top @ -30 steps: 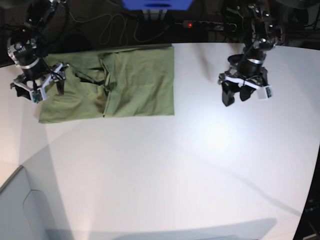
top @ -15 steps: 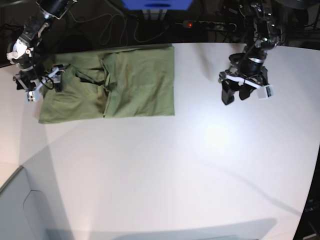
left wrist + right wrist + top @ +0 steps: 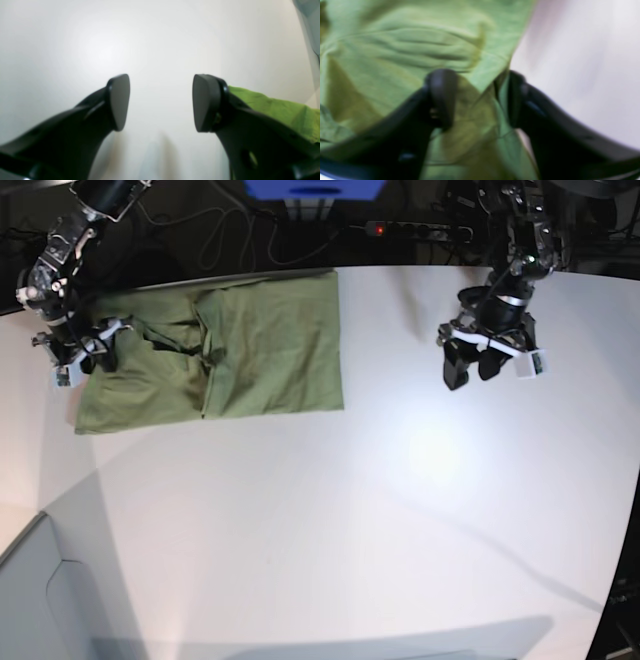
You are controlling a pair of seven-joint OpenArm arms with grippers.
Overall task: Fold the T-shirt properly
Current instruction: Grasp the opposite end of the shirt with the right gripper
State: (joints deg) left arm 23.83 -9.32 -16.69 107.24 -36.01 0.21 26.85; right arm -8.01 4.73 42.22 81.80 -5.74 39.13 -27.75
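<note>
**Right gripper closes on the shirt's far edge while the left arm waits**

Since a second ago, the right gripper (image 3: pixel 78 352) has shifted toward the bench's left edge and come down onto the end of the T-shirt (image 3: pixel 250 345), and the shirt's right-hand edge has slid slightly leftward, as if tugged. The left gripper (image 3: pixel 484 363) has not moved.

The olive-green T-shirt lies flat along the back edge of the white bench (image 3: pixel 380 510), toward the back left corner. It already forms a rough rectangle with a fold line running across it, so it looks partly folded.

In the right wrist view, which is blurred, the right gripper (image 3: pixel 475 100) has green fabric bunched between its dark fingers (image 3: pixel 442 95). The jaws are narrowed around the cloth, with a layer lifted up between them. Whether the pinch is firm yet cannot be told from the blur.

The left gripper (image 3: pixel 161 102) hangs above bare bench near the back right, well apart from the shirt. Its jaws stand wide and hold nothing; a strip of green shows behind one finger (image 3: pixel 205 102).

The step in hand appears to be gripping the left end of the shirt for another fold. The next move probably calls for a secure pinch through all layers, then lifting that end and carrying it across toward the opposite edge, so the thin fabric does not drag or bunch.
</note>
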